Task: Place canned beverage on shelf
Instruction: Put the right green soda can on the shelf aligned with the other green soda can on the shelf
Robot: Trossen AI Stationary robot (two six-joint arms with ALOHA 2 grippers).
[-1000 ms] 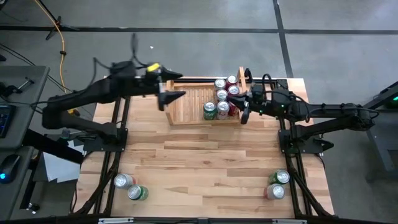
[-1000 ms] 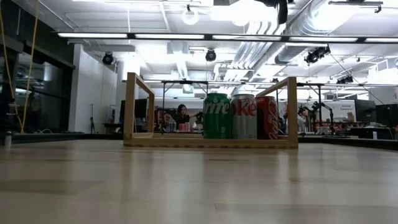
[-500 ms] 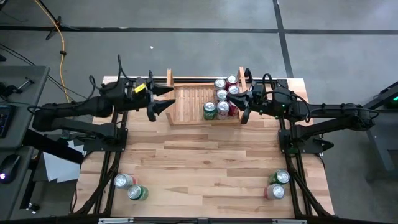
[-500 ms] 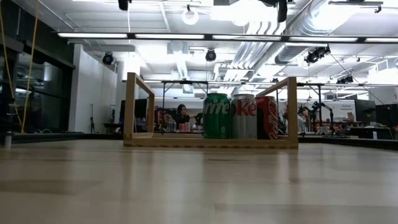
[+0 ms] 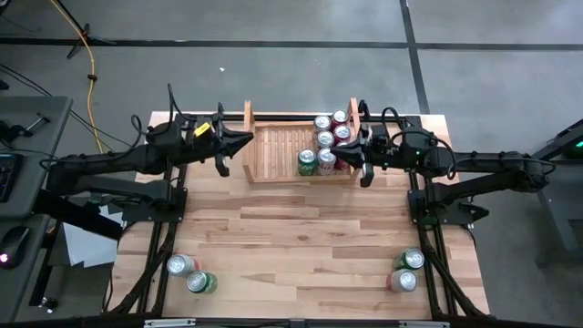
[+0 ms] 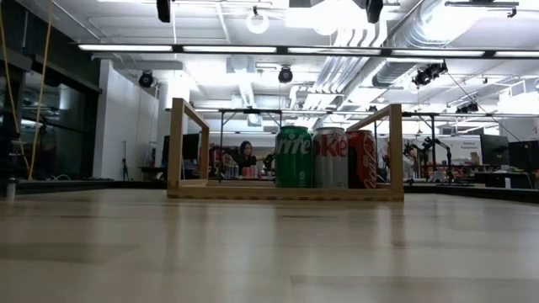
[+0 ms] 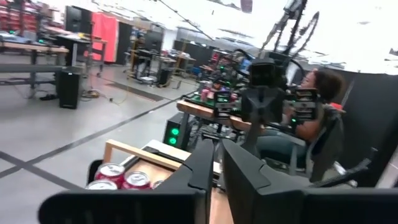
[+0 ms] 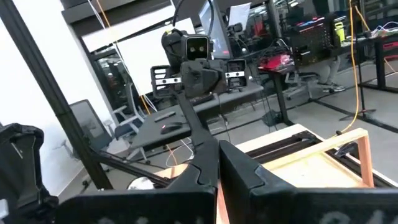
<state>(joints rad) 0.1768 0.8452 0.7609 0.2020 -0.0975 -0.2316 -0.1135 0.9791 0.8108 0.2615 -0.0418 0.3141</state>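
Sitting near the surface's (image 5: pixel 301 237) front corners are two pairs of cans; farther back, the shelf (image 5: pixel 282 150) holds seven cans (image 5: pixel 325 138) — flanked by the clenched, empty left gripper (image 5: pixel 239 144) and right gripper (image 5: pixel 363 157).

A robotics lab in an open industrial hall. Exposed ducts (image 6: pixel 396 38) and strip lights (image 6: pixel 210 48) run under a high ceiling, above a grey concrete floor (image 5: pixel 273 55) marked with dark lines. Workbenches (image 7: pixel 37 50) crowded with electronics, monitors (image 8: pixel 214 15) and cables fill the room, and a person (image 7: pixel 317 93) sits at 1 of them. A wooden counter (image 5: pixel 301 237) carries 2 robot arms (image 5: pixel 109 164).
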